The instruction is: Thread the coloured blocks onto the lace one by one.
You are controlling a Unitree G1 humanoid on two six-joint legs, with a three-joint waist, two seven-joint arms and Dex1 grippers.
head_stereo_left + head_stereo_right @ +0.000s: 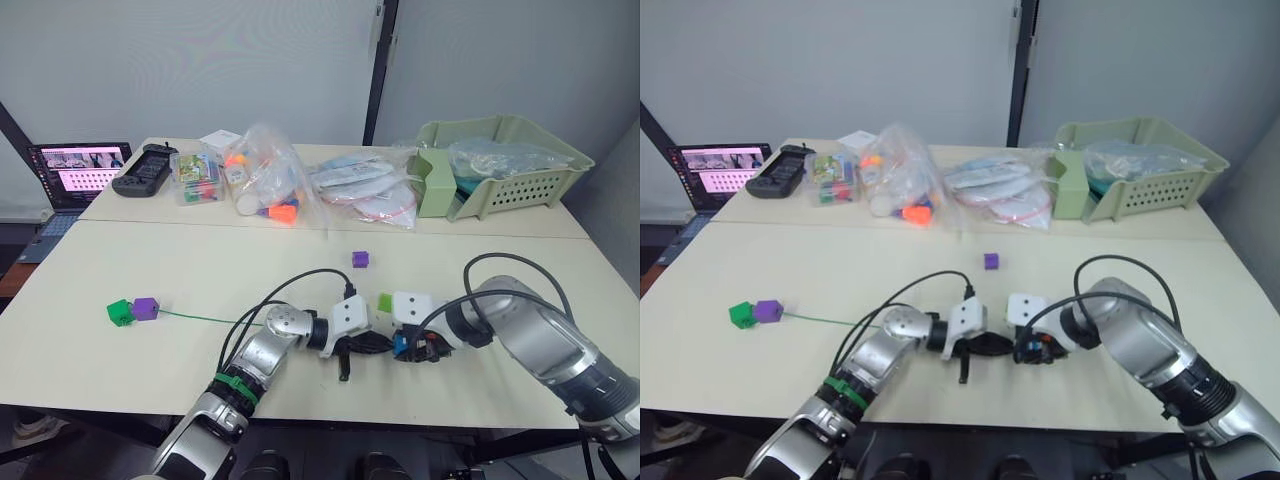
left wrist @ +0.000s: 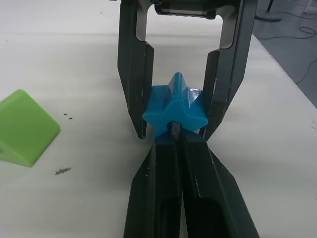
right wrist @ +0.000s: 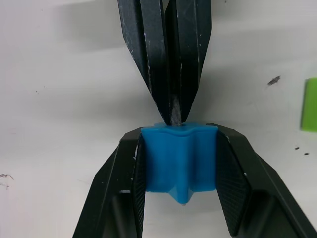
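While my right pincer [image 3: 179, 163] clamps the blue star-shaped block [image 3: 179, 159] just above the table [image 1: 200, 270], my left pincer [image 2: 173, 144], closed on the lace's [image 1: 200, 316] tip, meets its hole; I judge a straight, steady push along the bore best.

**Tabletop layout**

On the tabletop [image 1: 150, 270], two blocks [image 1: 132, 310] sit touching at the left. One block [image 1: 360, 259] lies mid-table, another [image 1: 385, 300] nearer the front. Behind, bags [image 1: 300, 185] lie between laptop [image 1: 78, 170] and basket [image 1: 500, 165].
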